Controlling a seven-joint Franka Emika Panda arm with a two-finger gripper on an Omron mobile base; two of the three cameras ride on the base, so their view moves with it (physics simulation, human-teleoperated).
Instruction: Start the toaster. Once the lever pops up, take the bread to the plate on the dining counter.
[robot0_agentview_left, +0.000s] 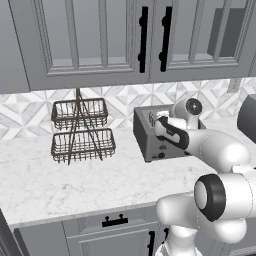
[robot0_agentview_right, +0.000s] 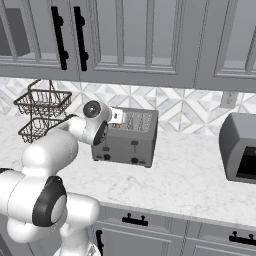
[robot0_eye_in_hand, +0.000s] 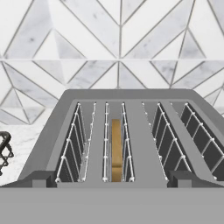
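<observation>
The grey four-slot toaster (robot0_agentview_right: 127, 137) stands on the marble worktop against the tiled wall, also seen as the toaster (robot0_agentview_left: 145, 132) and from above as the toaster (robot0_eye_in_hand: 118, 131). Its small black levers sit on the front face above two round knobs. The bread (robot0_eye_in_hand: 116, 151), a tan slice seen edge-on, sits deep in the second slot from the left. My gripper (robot0_agentview_right: 117, 117) hovers over the toaster's left end, and its fingers are too small and hidden to read; the same gripper (robot0_agentview_left: 157, 119) is partly masked by my forearm. The plate and the dining counter are out of view.
A two-tier black wire basket (robot0_agentview_left: 80, 131) stands left of the toaster. A dark boxy appliance (robot0_agentview_right: 240, 147) sits to the right. Grey wall cabinets (robot0_agentview_right: 145, 35) hang low overhead. Bare worktop (robot0_agentview_right: 185, 185) lies in front of the toaster.
</observation>
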